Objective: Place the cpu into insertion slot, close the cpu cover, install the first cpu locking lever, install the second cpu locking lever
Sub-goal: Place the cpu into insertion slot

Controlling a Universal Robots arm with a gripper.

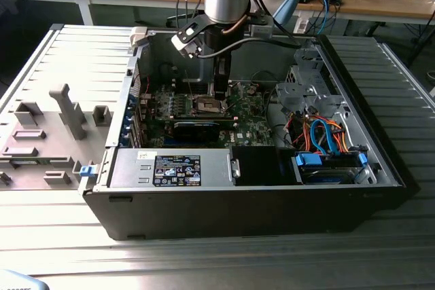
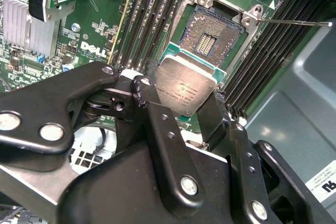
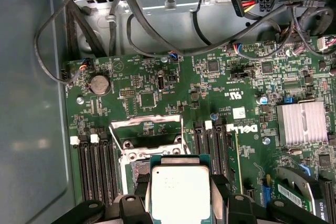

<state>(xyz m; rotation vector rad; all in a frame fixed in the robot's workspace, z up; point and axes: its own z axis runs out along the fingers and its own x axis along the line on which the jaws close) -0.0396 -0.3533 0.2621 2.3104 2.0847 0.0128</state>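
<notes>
Claw (image 1: 219, 89) is down inside the open computer case (image 1: 238, 212), and it's clenched on the cpu (image 2: 185, 85), with fingers (image 2: 144, 85) pinching two opposite edges. The chip hangs close over the bare socket (image 2: 210, 38), not seated in it. In the first wrist view the cpu cover (image 3: 146, 123) stands swung up beyond the socket, with green motherboard (image 3: 210, 87) all around.
</notes>
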